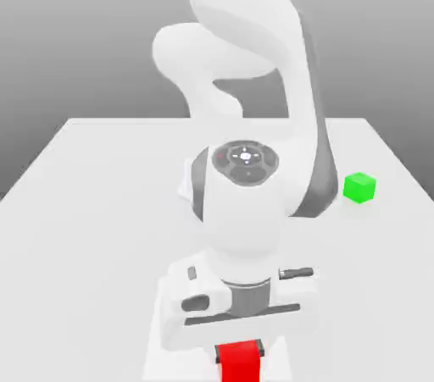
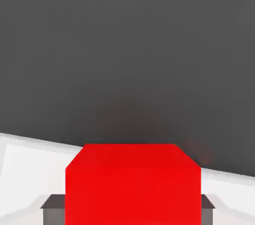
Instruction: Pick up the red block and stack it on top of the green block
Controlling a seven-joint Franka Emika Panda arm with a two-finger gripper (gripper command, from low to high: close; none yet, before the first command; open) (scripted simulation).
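Note:
The red block [image 1: 239, 365] sits at the near edge of the white table [image 1: 102, 202], low in the exterior view. My gripper [image 1: 239, 351] hangs straight over it, with a dark finger pressed against each side of the cube. In the hand view the red block [image 2: 132, 179] sits between the grey fingertips [image 2: 52, 208], which touch its flanks, so my gripper [image 2: 132, 210] is shut on it. I cannot tell whether the cube rests on the table or hangs just above it. The green block [image 1: 359, 188] stands alone on the table at the exterior view's right, far from the hand.
The robot's white arm [image 1: 254, 75] rises from the table's back and arches forward over the middle. Bare table lies between the hand and the green block. The hand view has the table's edge [image 2: 30, 141] close by, with dark floor beyond.

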